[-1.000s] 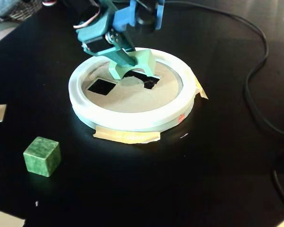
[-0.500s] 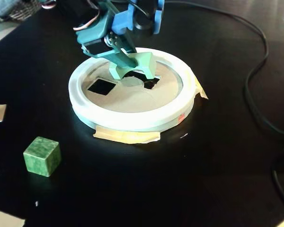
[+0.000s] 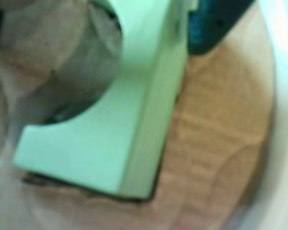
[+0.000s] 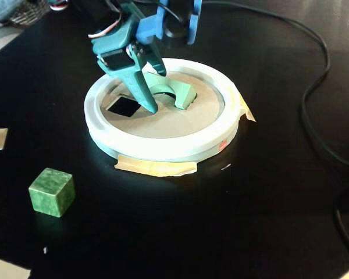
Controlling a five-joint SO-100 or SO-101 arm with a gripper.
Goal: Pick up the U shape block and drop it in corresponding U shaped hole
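The pale mint U shape block (image 4: 179, 92) lies low in the tan disc (image 4: 174, 122), tilted and partly sunk where the U shaped hole is. Of that hole only a dark sliver (image 3: 86, 188) shows along the block's lower edge. My teal gripper (image 4: 158, 90) stands open over it. One finger (image 4: 141, 87) points down at the disc between the block and the square cutout (image 4: 123, 106); the other sits behind the block. In the wrist view the block (image 3: 110, 143) fills the middle, with a teal finger (image 3: 211, 24) beside its right face.
A white rim (image 4: 163, 148) rings the disc and is taped down with tan tape (image 4: 155, 167). A darker marbled green cube (image 4: 52, 192) sits on the black table at front left. Black cables (image 4: 314, 116) run along the right side.
The jaws have opened: one finger swung out to the left. The U shape block, held above the disc before, has dropped and now lies lower in the hole.
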